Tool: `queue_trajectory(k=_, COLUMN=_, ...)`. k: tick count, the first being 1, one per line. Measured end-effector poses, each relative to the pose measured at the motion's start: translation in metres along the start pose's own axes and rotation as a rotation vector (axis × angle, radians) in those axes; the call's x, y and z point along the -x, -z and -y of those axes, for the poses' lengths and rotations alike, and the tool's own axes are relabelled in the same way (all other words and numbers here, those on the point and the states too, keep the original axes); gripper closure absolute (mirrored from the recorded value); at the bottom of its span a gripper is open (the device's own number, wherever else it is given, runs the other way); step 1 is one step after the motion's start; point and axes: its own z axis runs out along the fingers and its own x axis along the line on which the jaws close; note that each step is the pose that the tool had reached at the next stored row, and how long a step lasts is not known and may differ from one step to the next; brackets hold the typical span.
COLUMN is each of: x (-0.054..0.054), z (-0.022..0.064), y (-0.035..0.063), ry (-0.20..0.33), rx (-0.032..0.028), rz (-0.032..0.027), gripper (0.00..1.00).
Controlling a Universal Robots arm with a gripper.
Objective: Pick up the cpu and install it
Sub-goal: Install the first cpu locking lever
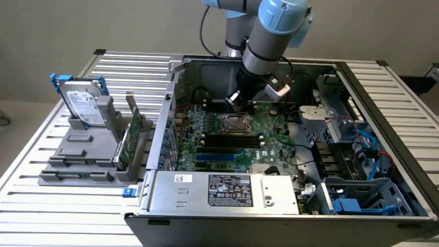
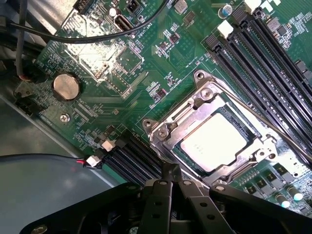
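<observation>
Cpu (image 2: 220, 141) sits flat in its socket on the green board, just beyond the gripper (image 2: 171, 176), whose fingers are pressed together and hold nothing. It looks light, stiff and fragile; only its thin edges seem to offer a hold. The metal socket frame (image 2: 202, 100) hems it in, black memory slots (image 2: 258, 58) run alongside, and a black cable (image 2: 73, 39) crosses farther off.
</observation>
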Motion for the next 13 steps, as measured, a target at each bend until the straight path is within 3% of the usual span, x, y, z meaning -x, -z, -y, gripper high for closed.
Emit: queue_trajectory(k=13, x=-0.0043, z=0.0012, y=-0.0005, ry=0.001, rx=0.0001, rz=0.0003, gripper=0.89)
